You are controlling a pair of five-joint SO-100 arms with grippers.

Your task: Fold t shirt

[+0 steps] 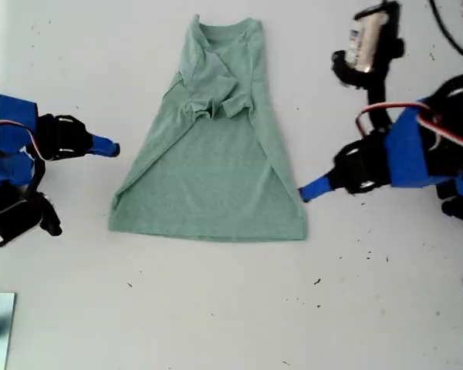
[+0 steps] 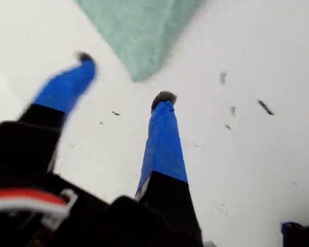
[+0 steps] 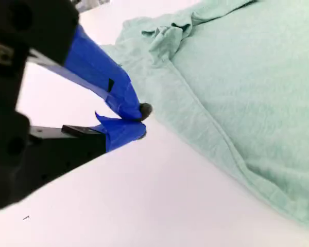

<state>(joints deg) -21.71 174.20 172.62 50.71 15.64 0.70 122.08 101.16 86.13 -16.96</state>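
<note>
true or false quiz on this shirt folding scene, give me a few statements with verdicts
1. The t shirt lies on the white table with both sleeves turned in over the chest. True.
2. My first gripper is clamped on a corner of the shirt. False: its fingers are apart with nothing between them, and the shirt corner lies just ahead of them.
3. My second gripper has its fingers closed together, beside the shirt and not on it. True.
4. The shirt is already folded in half, hem up to collar. False: the hem is spread wide at the end away from the collar, so the body is at full length.
</note>
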